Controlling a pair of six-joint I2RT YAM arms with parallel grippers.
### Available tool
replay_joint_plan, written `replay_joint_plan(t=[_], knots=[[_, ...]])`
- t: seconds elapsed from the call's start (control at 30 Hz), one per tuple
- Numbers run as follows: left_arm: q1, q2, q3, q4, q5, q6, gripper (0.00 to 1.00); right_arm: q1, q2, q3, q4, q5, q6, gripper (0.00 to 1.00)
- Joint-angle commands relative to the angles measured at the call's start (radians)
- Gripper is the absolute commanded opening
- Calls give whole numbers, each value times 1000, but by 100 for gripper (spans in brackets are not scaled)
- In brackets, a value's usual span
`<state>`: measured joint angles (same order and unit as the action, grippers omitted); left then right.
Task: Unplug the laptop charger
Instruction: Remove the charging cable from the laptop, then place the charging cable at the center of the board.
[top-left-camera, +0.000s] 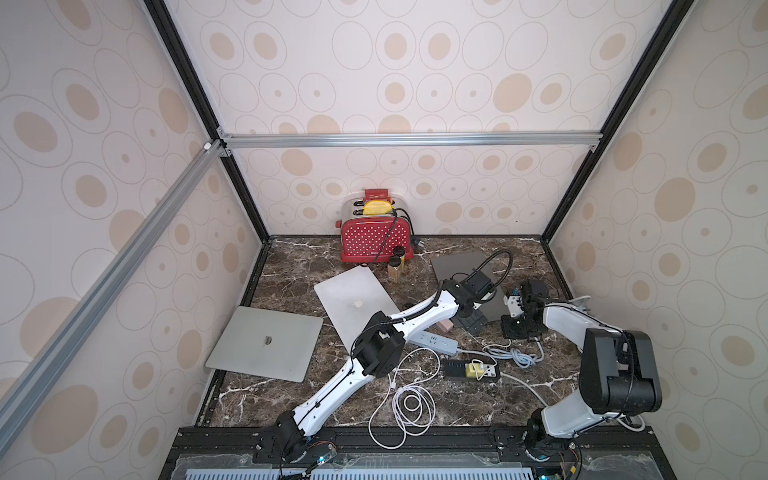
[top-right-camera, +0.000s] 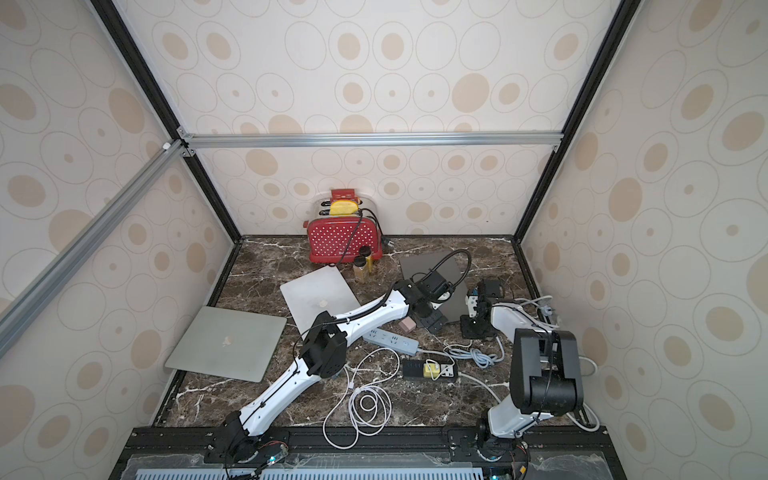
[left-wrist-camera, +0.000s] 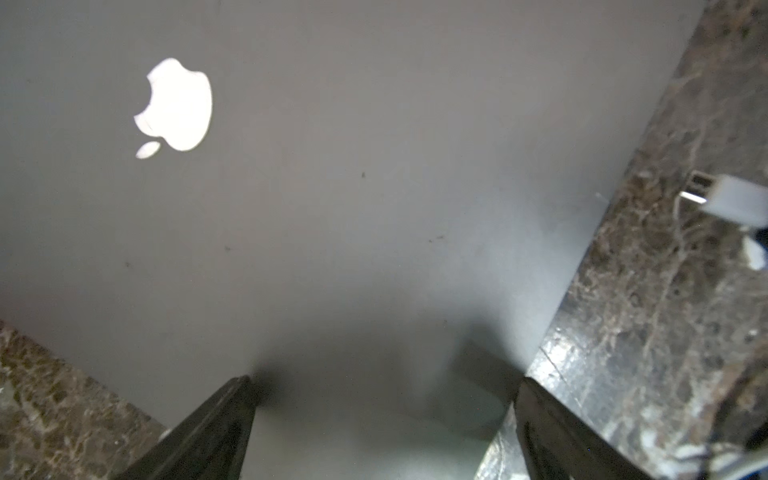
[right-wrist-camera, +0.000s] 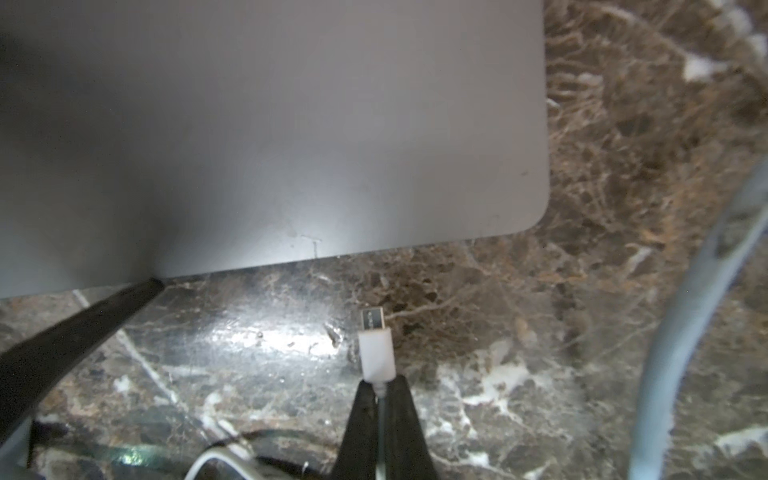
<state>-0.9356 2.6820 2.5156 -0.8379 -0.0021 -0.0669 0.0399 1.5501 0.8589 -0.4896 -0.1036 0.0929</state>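
Note:
A dark grey laptop (right-wrist-camera: 291, 124) lies shut on the marble top at the back right, seen in both top views (top-left-camera: 457, 262). The charger's white USB-C plug (right-wrist-camera: 376, 349) is out of the laptop and hangs a little off its edge, metal tip bare. My right gripper (right-wrist-camera: 381, 380) is shut on the cable just behind the plug. My left gripper (left-wrist-camera: 386, 380) is open, its fingers (left-wrist-camera: 224, 419) spread over the laptop's lid (left-wrist-camera: 374, 187) near one corner, nothing between them. The plug (left-wrist-camera: 731, 199) also shows beside the lid in the left wrist view.
Two silver laptops (top-left-camera: 266, 347) (top-left-camera: 353, 303) lie to the left. A red toaster (top-left-camera: 374, 239) and small jars (top-left-camera: 395, 270) stand at the back wall. A white power strip (top-left-camera: 432, 343), a black strip with a yellow plug (top-left-camera: 469, 370) and coiled white cable (top-left-camera: 409, 403) lie in front.

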Motion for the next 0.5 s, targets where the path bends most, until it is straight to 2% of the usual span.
replay_joint_plan(t=[0.0,0.03,0.2,0.33,0.47], knots=[[53,74,-20,-41,39,-76,98,7,-44,-3,-36,29,-10,0],[54,60,-25,-41,51,-77,98,6,-46,3,-41,42,-12,2],[63,-106,-119,-11,82,-72,99,5,-71,20,-49,54,3,35],[83,-226,-176,-26,77,-66,99,5,-145,26,-69,46,20,54],[86,-364,-285,-25,91,-57,99,7,-284,28,-115,18,39,60]])
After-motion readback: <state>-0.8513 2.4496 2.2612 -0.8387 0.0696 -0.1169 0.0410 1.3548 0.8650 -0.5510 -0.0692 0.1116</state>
